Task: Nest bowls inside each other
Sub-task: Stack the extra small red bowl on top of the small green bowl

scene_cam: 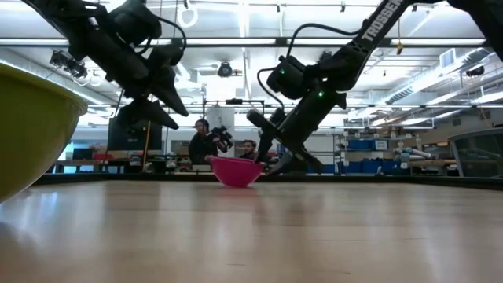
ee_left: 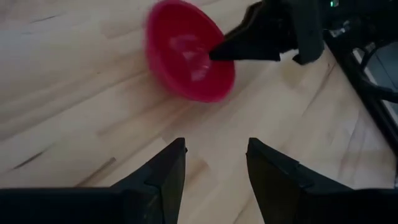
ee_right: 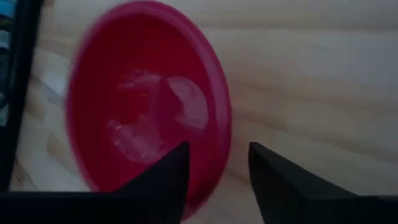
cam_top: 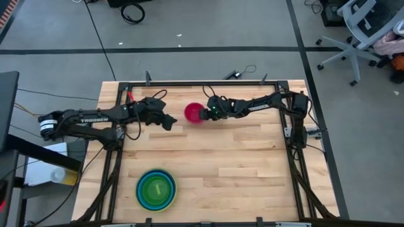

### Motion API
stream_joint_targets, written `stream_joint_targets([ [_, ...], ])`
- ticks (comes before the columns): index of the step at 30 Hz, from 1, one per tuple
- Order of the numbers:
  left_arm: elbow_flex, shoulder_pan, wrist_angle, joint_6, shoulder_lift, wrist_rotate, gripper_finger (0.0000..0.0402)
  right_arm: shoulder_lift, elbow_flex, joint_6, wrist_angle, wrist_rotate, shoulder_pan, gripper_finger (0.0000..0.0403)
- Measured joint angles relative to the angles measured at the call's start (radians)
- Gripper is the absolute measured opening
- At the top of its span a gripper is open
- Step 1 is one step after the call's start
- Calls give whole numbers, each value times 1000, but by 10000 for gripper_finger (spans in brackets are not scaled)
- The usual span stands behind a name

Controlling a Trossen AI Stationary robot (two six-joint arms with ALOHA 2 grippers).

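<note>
The small magenta-pink bowl [cam_top: 194, 113] sits upright on its base on the wooden table, near the far edge. My right gripper [ee_right: 217, 155] reaches it from the table's right and is open, with one finger over the bowl's inside and the other outside its right rim [ee_right: 225, 143]. I see no touch. My left gripper [ee_left: 214, 155] hangs open above bare wood just left of the bowl [ee_left: 186, 53], holding nothing. The other bowls stand nested in a stack [cam_top: 156, 190] near the front edge: yellow-green outermost, blue ones inside, bright green innermost.
The yellow-green bowl's wall [scene_cam: 31, 126] fills the low view's left side. A dark frame rail [cam_top: 208, 82] with cables runs along the table's far edge. Bare wood lies between the pink bowl and the stack. People [scene_cam: 206, 145] are in the room behind the table.
</note>
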Motion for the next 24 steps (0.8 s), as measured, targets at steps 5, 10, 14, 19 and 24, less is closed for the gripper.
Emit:
stream_joint_targets([
  [5,0,-1,-4,5,3,-1,169,3,0,-24,11,-7,0,109],
  [10,0,-1,2,0,3,-4,169,3,0,-47,45,-26,4,25],
  [14,0,-4,1,16,3,-4,169,2,0,-77,94,-43,31,24],
  [19,0,-19,3,35,3,-4,169,1,35,-76,99,9,92,26],
  [24,0,-18,66,85,3,-20,169,1,99,-116,82,126,147,20],
])
